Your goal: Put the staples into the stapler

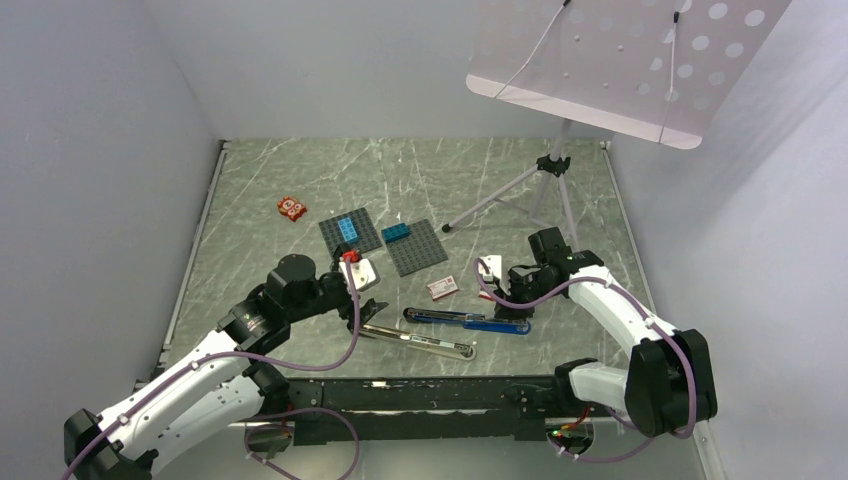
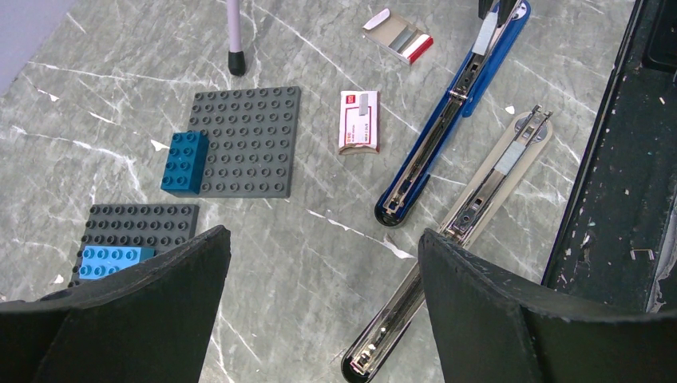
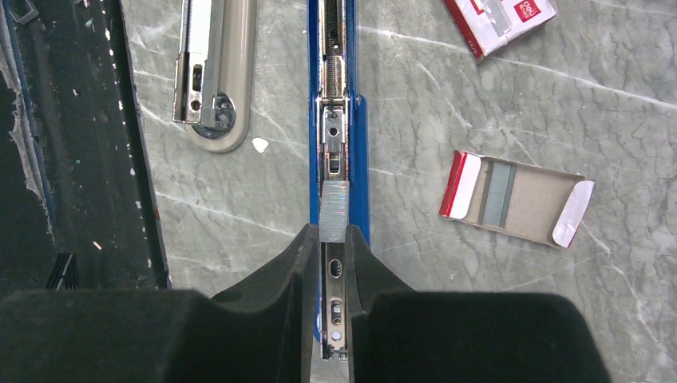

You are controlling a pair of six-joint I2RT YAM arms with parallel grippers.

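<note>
The blue stapler lies open on the table, with a silver staple strip in its metal channel. My right gripper is shut, its fingertips pinching the strip's near end over the channel. The white staples box with red print and the open cardboard tray with a red end lie behind the blue stapler. In the top view the right gripper is at the blue stapler's right end. My left gripper is open and empty above the table, beside a beige stapler.
Two grey stud baseplates with blue bricks lie behind the staplers. An orange-red tile is at the back left. A tripod stand holding a perforated board is at the back right. A black rail runs along the near edge.
</note>
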